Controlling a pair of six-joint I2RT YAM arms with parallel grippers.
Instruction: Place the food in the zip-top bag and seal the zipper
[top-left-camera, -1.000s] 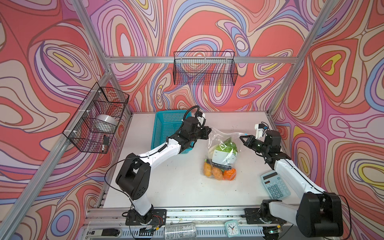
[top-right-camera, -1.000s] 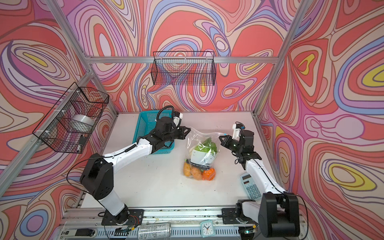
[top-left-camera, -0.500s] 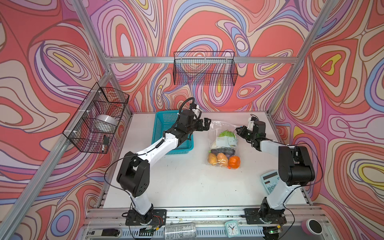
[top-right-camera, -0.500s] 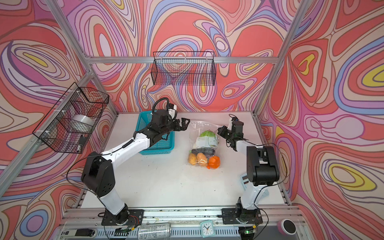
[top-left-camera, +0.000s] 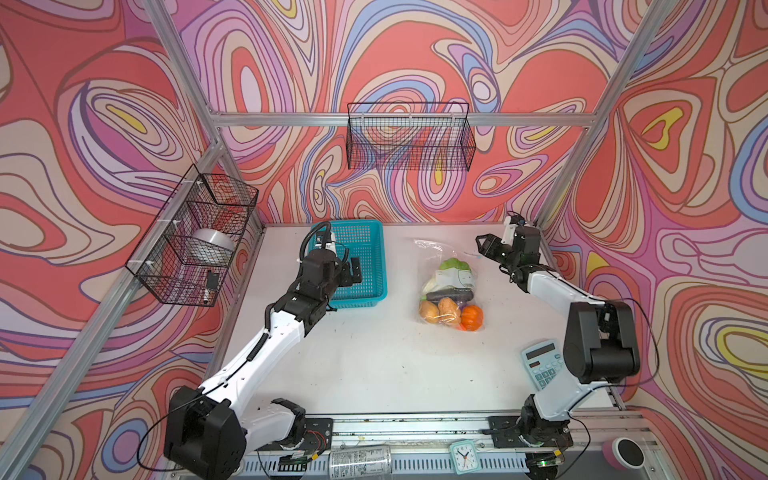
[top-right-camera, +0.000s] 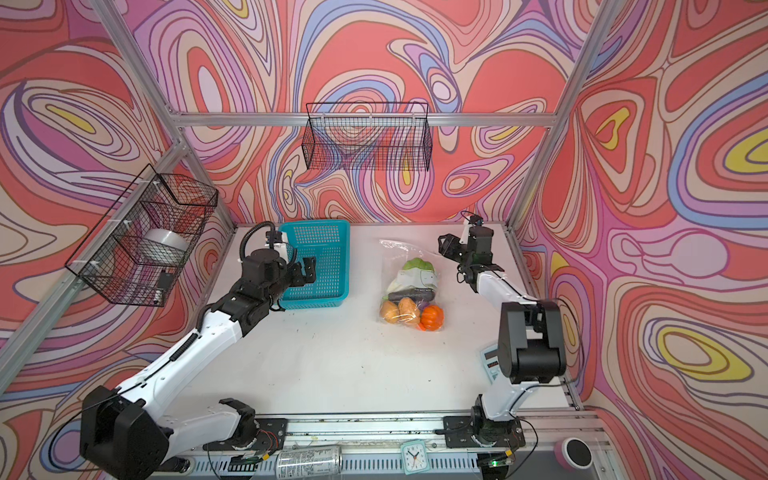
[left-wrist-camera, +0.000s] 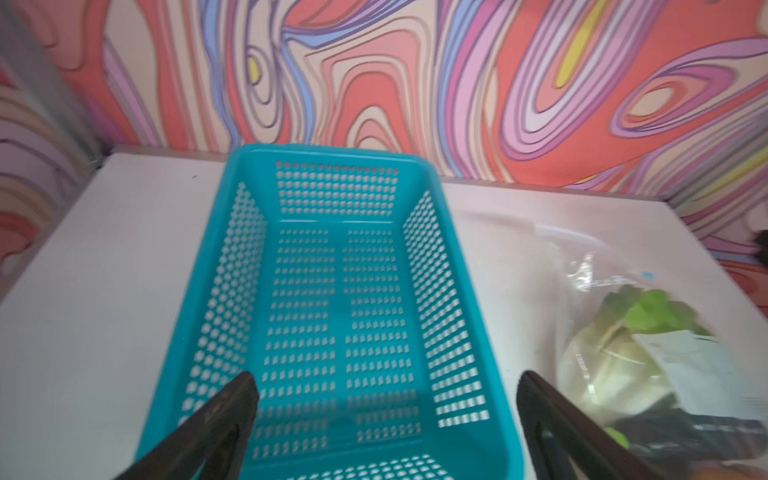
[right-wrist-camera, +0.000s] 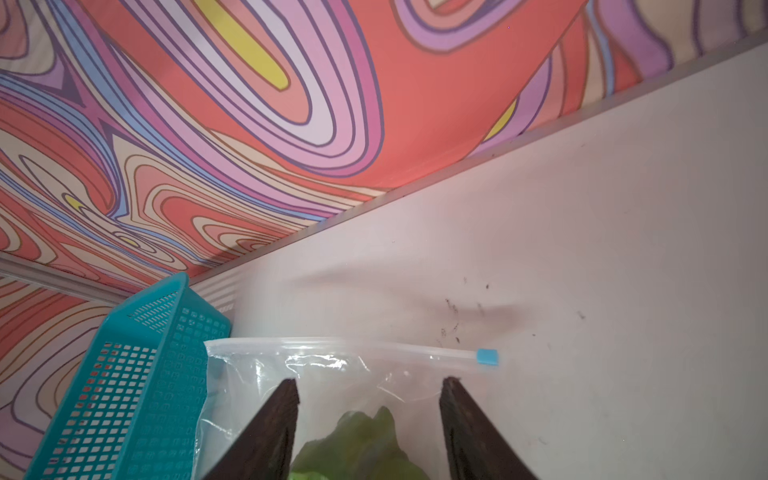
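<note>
Both arms pull back from the zip-top bag (top-left-camera: 449, 286) lying food-filled on the table (top-left-camera: 374, 353), left pincer (left-wrist-camera: 386, 386) wide over the teal basket (top-left-camera: 368, 249), right pincer (right-wrist-camera: 370, 382) part-open, empty, nearer, facing the crosswise zipper (right-wrist-camera: 353, 345), slider (right-wrist-camera: 487, 357) on its side.

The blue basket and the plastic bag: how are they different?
The basket is teal with holes; the bag is clear and crinkly. The basket is empty; the bag holds toy vegetables. Both lie on the white table.
</note>
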